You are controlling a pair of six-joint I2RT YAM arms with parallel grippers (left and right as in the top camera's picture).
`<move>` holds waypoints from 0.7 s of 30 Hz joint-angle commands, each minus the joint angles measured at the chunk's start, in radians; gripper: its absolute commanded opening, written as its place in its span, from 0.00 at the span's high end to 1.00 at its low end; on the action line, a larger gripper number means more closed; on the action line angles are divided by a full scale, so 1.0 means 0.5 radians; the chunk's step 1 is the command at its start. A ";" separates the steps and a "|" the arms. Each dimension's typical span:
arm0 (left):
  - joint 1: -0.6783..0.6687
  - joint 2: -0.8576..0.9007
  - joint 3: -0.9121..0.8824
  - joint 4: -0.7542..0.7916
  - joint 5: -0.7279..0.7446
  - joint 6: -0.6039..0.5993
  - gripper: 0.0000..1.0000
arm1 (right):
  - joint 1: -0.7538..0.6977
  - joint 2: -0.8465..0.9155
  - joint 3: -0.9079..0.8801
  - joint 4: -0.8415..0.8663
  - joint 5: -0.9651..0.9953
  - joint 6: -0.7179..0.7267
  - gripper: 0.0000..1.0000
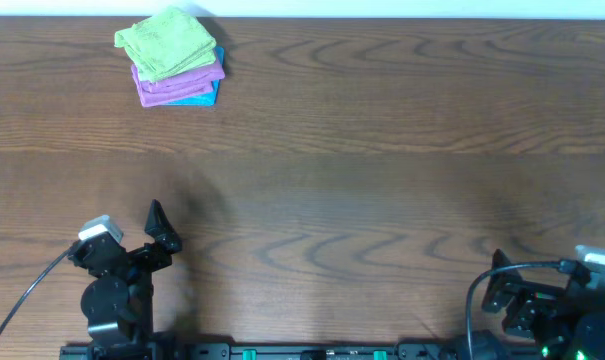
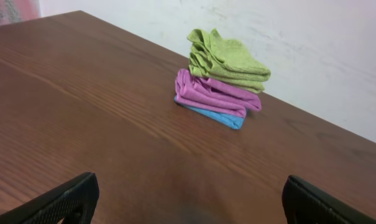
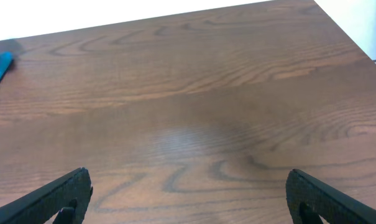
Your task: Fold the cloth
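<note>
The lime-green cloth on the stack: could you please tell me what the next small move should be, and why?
Probably draw the left gripper, open and empty, back to rest, leaving the lime-green cloth on the stack. It lies loosely folded atop the purple cloth and blue cloth at the far left, that arm's side, and likely needs no more work.

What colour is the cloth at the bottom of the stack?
The bottom cloth is bright blue, seen best in the left wrist view.
</note>
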 commanded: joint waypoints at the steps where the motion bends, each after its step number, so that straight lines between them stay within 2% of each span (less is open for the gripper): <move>1: -0.014 -0.029 -0.031 0.031 -0.014 -0.037 0.05 | -0.002 -0.002 -0.003 -0.002 0.007 0.036 0.01; 21: -0.085 -0.156 -0.326 0.146 -0.013 -0.195 0.05 | -0.002 -0.002 -0.003 -0.002 0.007 0.036 0.01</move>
